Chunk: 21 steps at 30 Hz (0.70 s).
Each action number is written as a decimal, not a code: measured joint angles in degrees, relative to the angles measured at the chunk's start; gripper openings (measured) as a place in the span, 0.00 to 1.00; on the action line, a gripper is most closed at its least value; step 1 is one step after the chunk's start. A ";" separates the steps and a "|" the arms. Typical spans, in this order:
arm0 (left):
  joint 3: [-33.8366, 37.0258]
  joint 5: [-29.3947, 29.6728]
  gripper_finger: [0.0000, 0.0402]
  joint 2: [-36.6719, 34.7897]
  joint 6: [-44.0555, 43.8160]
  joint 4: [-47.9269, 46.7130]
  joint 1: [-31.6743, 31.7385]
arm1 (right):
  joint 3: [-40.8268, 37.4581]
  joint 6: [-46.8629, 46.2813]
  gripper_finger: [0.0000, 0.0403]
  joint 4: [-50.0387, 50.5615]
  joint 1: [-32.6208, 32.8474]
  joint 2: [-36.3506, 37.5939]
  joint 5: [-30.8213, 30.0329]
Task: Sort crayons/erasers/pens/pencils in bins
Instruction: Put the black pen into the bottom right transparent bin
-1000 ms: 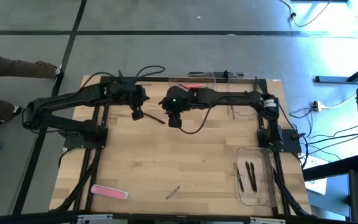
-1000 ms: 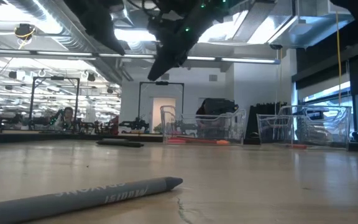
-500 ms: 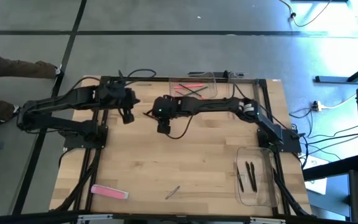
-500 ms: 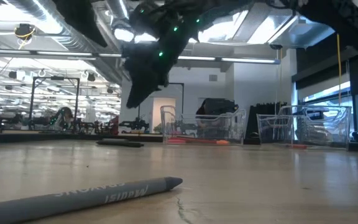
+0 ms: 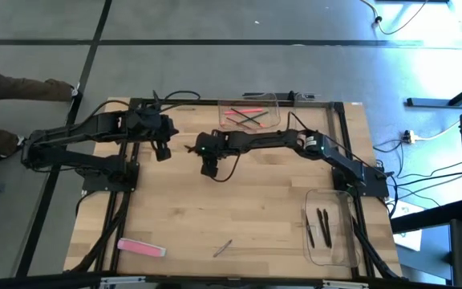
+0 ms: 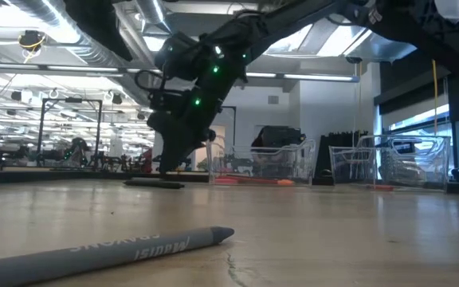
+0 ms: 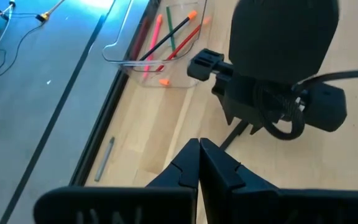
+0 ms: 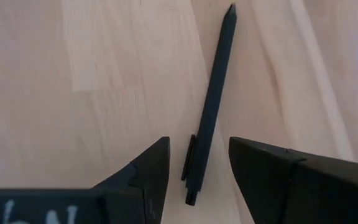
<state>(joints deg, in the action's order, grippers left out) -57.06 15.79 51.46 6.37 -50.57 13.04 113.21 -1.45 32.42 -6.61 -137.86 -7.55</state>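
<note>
The right gripper (image 8: 194, 168) has its fingers spread apart with nothing between them but a black pen (image 8: 212, 106) lying flat on the wood, its clip end sitting right in the gap and the tip pointing away toward the top of the wrist picture; I can't tell if the fingers touch it. In the overhead shot that same gripper (image 5: 208, 167) sits a bit left of center in the upper half of the table (image 5: 239, 209), arm stretched in from the right side. The left gripper (image 7: 199, 163) is pinched together, holding nothing, and in the overhead it hangs over the upper left part of the table (image 5: 162, 151), near the right one but apart from it. From the low camera the right gripper (image 6: 166, 163) reaches down close to the pen (image 6: 154, 183), which shows as a dark strip far back on the tabletop. Moving outward: a clear bin (image 5: 249, 115) at the top center edge holds a few thin red, pink and green sticks, and another clear bin (image 5: 331, 229) at the lower right has three dark pens in it. The third bin is visible in the low view as a clear tub (image 6: 389, 166) just right of the one with the sticks. The pink eraser (image 5: 141, 247) lies on the bare wood at the lower left, well away from both arms, and a grey crayon (image 5: 222, 248) lies bottom center, huge in the low view's foreground (image 6: 110, 253).
</note>
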 joint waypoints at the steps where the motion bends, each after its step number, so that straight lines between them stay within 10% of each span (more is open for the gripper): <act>1: 0.00 -0.01 0.00 0.00 0.00 -0.01 0.00 | 0.00 0.04 0.42 0.00 0.00 -0.36 -0.20; 21: 0.00 -0.06 0.01 0.02 0.02 -0.02 0.00 | -0.01 -0.05 0.42 -1.12 -2.25 -2.85 3.56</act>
<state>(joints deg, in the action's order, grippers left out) -57.06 15.73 51.48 6.39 -50.59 13.04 113.20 -1.50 31.30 -8.87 -140.72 -3.98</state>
